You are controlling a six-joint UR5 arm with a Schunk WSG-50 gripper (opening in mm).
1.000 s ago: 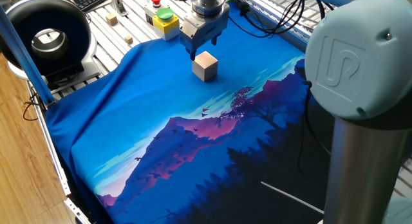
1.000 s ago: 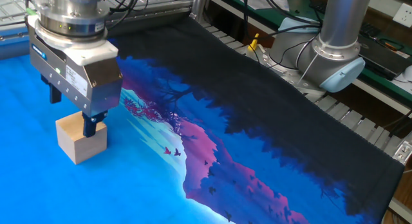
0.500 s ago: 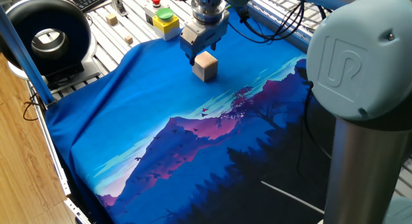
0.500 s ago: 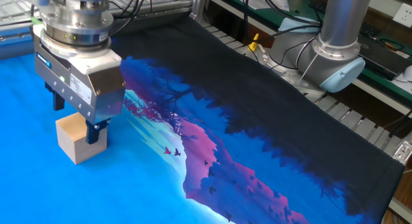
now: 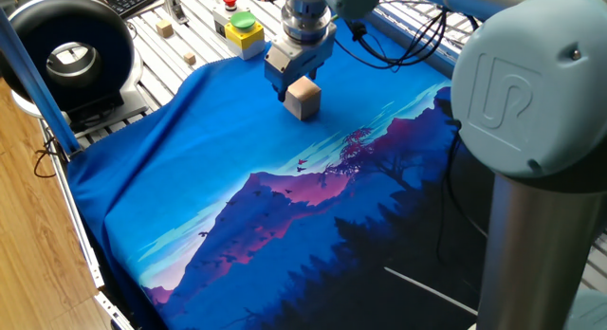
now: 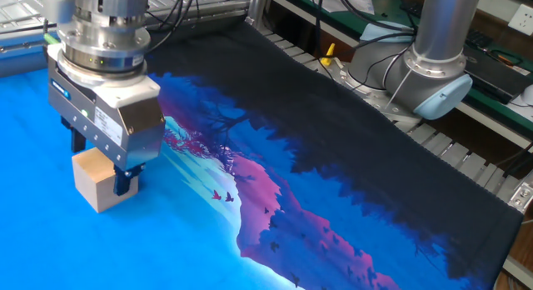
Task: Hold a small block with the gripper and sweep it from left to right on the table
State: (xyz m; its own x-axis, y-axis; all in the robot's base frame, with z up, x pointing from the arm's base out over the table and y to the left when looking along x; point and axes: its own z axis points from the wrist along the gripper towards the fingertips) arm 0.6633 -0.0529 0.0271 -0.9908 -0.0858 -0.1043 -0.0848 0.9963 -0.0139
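The small block [image 5: 303,99], a light tan wooden cube, rests on the blue part of the table cloth [image 5: 190,178] near its far edge. The gripper [image 5: 296,86] has come down over the block, with one finger on each side of it. The fingers stand as far apart as before, so it is open around the block. In the other fixed view the block [image 6: 94,187] sits at the left on the cloth [image 6: 333,157]. There the gripper [image 6: 102,165] is above its top, and one dark finger [image 6: 125,180] lies against the block's right face.
A yellow box with green and red buttons [image 5: 242,27] and two tiny wooden cubes [image 5: 165,27] sit on the slatted surface behind the cloth. A black round device [image 5: 71,50] stands at the far left. The arm's base column [image 5: 531,131] fills the right; it also shows in the other fixed view [image 6: 437,65].
The gripper has moved down over the block, so that its fingers now straddle the block's sides. The block has not moved.
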